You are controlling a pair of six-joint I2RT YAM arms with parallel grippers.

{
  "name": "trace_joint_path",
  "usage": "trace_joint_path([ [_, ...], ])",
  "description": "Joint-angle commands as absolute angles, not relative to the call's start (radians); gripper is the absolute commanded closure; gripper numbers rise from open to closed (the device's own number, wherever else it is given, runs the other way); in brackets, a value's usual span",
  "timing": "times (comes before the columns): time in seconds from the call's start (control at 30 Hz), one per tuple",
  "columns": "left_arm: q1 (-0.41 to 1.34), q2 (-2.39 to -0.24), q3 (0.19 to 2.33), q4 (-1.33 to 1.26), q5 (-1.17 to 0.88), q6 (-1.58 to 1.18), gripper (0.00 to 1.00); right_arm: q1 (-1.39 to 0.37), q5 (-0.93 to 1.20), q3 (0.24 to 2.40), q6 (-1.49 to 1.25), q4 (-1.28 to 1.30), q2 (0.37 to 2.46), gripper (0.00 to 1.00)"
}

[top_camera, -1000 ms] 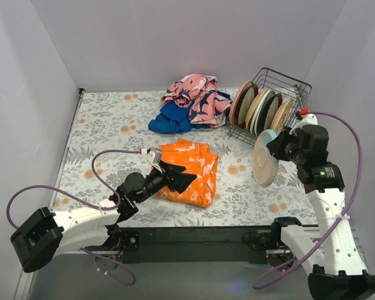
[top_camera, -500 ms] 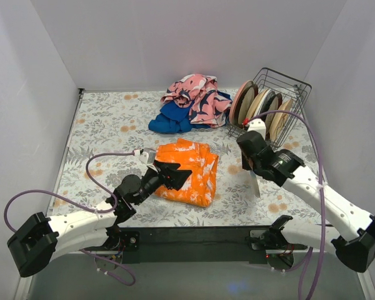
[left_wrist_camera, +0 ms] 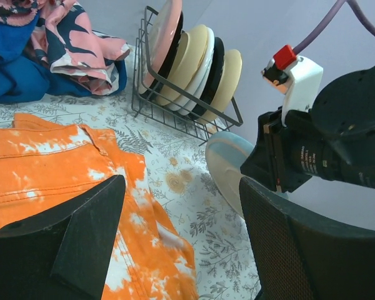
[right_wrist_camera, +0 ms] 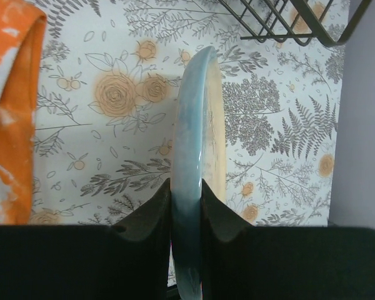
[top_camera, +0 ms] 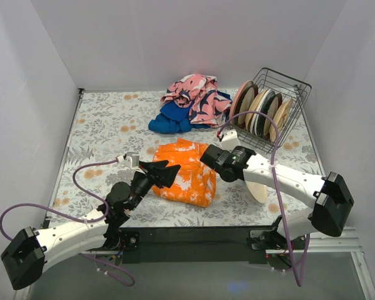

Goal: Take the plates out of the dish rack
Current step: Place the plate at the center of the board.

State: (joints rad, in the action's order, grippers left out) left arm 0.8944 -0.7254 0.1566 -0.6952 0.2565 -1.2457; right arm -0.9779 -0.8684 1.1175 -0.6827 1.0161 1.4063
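Note:
The dish rack [top_camera: 281, 94] stands at the far right with several plates [top_camera: 260, 109] upright in it; it also shows in the left wrist view as the dish rack [left_wrist_camera: 151, 103] with plates [left_wrist_camera: 197, 65]. My right gripper [top_camera: 244, 177] is shut on the rim of a blue-cream plate [top_camera: 257, 187], held on edge low over the table, right of the orange cloth. In the right wrist view the plate [right_wrist_camera: 197, 144] stands edge-on between the gripper's [right_wrist_camera: 187, 206] fingers. My left gripper [top_camera: 169, 170] hangs open over the orange cloth, with nothing between its fingers [left_wrist_camera: 81, 237].
An orange tie-dye cloth [top_camera: 187, 169] lies at the table's middle. A heap of pink and blue cloths [top_camera: 190, 103] sits at the back, left of the rack. White walls close in the table on three sides. The flowered tablecloth [top_camera: 106, 125] covers the table.
My right arm has swung left with the plate, from beside the rack to the orange cloth's right edge. The left gripper has drifted slightly left, still open.

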Motion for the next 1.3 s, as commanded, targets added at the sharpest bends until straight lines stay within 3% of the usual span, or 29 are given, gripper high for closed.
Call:
trace_joint_path([
  [0.0, 0.899, -0.724, 0.156, -0.670, 0.302, -1.247, 0.28, -0.989, -0.979, 1.146, -0.769, 1.114, 1.431, 0.99],
  [0.4, 0.899, -0.700, 0.147, -0.666, 0.324, -1.247, 0.28, -1.040, -0.882, 1.043, -0.825, 1.020, 1.585, 0.98],
  [0.87, 0.899, -0.689, 0.144, -0.657, 0.333, -1.247, 0.28, -1.075, -0.801, 0.997, -0.775, 0.853, 1.674, 0.71],
  [1.27, 0.899, -0.703, 0.147, -0.657, 0.337, -1.243, 0.28, -1.078, -0.752, 0.917, -0.693, 0.715, 1.646, 0.62],
])
